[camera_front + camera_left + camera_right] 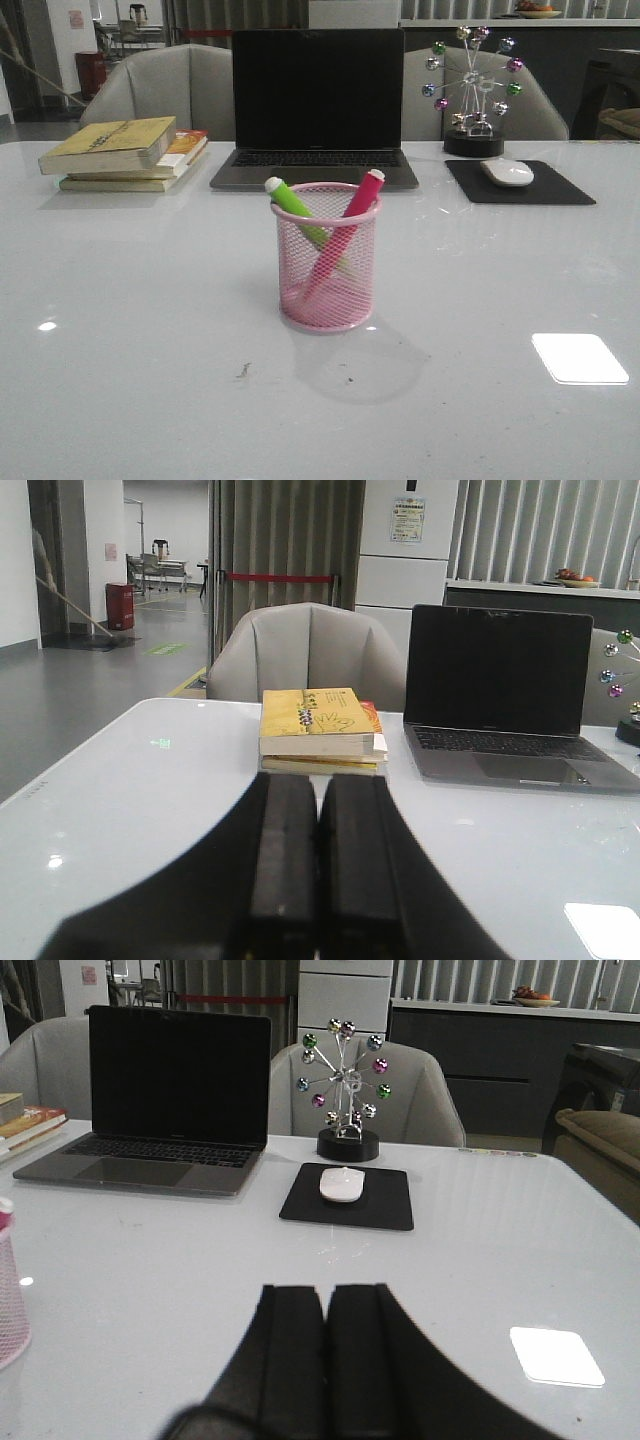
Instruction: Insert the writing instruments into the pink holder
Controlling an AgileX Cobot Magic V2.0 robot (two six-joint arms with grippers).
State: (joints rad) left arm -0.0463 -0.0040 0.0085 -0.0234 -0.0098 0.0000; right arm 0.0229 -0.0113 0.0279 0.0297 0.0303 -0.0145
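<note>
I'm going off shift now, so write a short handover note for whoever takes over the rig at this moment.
Left gripper: fingers shut, empty, above the table near the books.
Right gripper: fingers shut, empty, on the mouse side.
Pink holder stands upright mid-table in front of the laptop.
Green marker and pink marker both stand inside it, leaning crossed, cap ends up.
Done: both markers are in.
Left: nothing visible to insert.

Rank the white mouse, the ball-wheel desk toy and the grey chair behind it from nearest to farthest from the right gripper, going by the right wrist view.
From the right gripper, which is shut:
1. White mouse, on the black mouse pad straight ahead.
2. Ball-wheel desk toy, standing just behind the pad.
3. Grey chair, beyond the table edge behind the toy.
</note>
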